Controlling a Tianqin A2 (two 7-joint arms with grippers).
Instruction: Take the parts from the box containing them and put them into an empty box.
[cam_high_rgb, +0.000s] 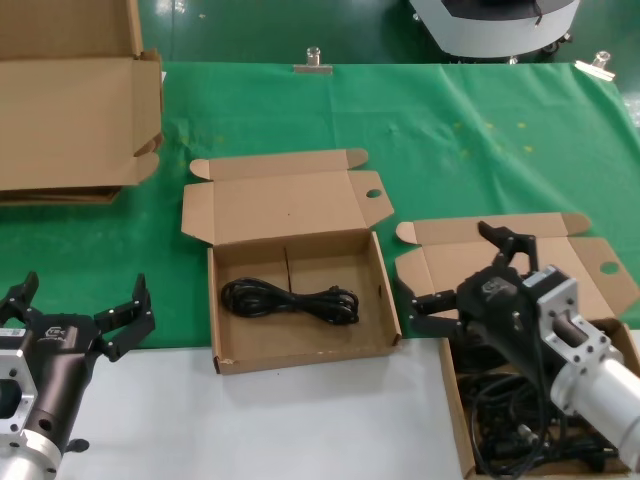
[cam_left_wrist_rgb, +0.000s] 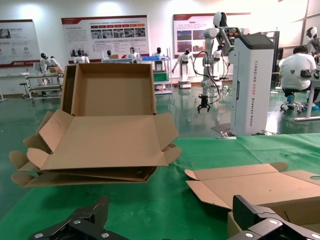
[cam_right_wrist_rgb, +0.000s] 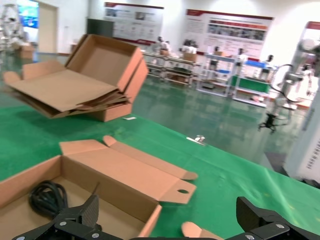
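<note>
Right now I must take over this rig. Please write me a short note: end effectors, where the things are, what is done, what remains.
Left end effector: open, empty, parked at the near left over the near edge of the green cloth.
Right end effector: open, empty, above the shallow brown cardboard box at the right.
That box holds a tangle of black power cords.
The middle shallow brown cardboard box holds one coiled black cord.
Done: one cord appears moved. Left: the remaining cords.

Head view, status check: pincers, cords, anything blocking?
Left pincer open, parked near table edge. Right pincer open, empty, above source box. One cord in centre box; more cords remain. Right arm partly blocking view of source box.
</note>
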